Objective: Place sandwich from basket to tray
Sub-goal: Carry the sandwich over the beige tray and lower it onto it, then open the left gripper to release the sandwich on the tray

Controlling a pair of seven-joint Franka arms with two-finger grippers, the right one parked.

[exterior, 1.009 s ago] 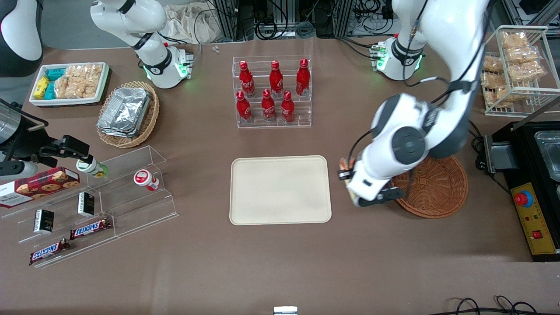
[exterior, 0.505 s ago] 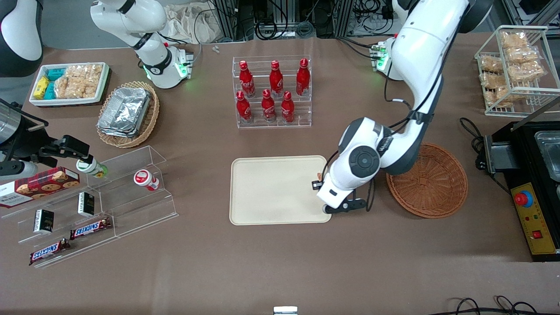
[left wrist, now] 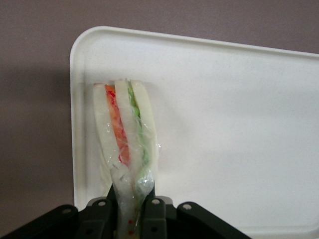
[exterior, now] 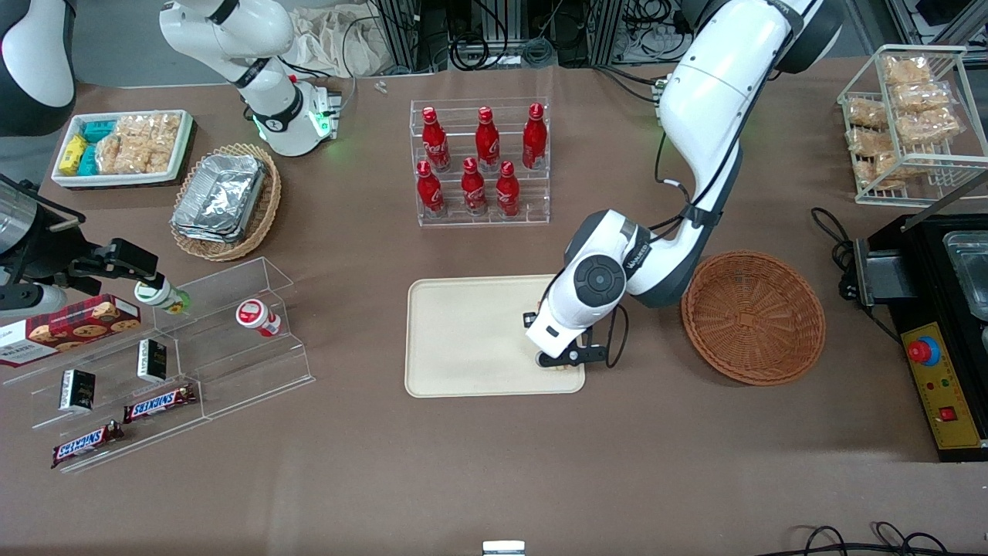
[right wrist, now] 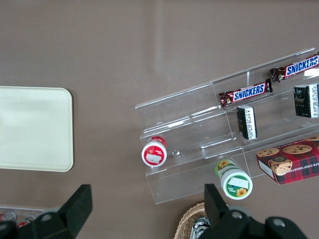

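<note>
Could barely make out the pincer (exterior: 557,357) from the front view, tucked under the white wrist housing over the tray (exterior: 471,340), at the tray's end nearest the basket (exterior: 753,316). Only got a tiny pale sliver of the sandwich (exterior: 553,365) peeking out below the black finger mount there, near the tray corner closest to the camera.

Saw it much better from the wrist view: pincer (left wrist: 130,211) clamped on the sandwich (left wrist: 125,134), both black fingers (left wrist: 155,211) pressed against the wrapped bread, fingertips cut off at the frame edge. Could read the layers fine, pale bread with an orange-red strip and a green strip, clear wrap bunched up and crinkled where the fingers pinched it. Sandwich held edge-on over the tray (left wrist: 224,124), close to one rounded corner. Couldn't tell whether its far tip was touching the tray surface or just hanging above it.

Basket sat on the worktop (exterior: 494,463) toward the working arm's end, nothing in it, just bare weave. Part of its rim nearest the tray covered by the arm's dark elbow.

Caught only one end of the tray (right wrist: 35,129) in the right wrist view, rest cut off.
</note>
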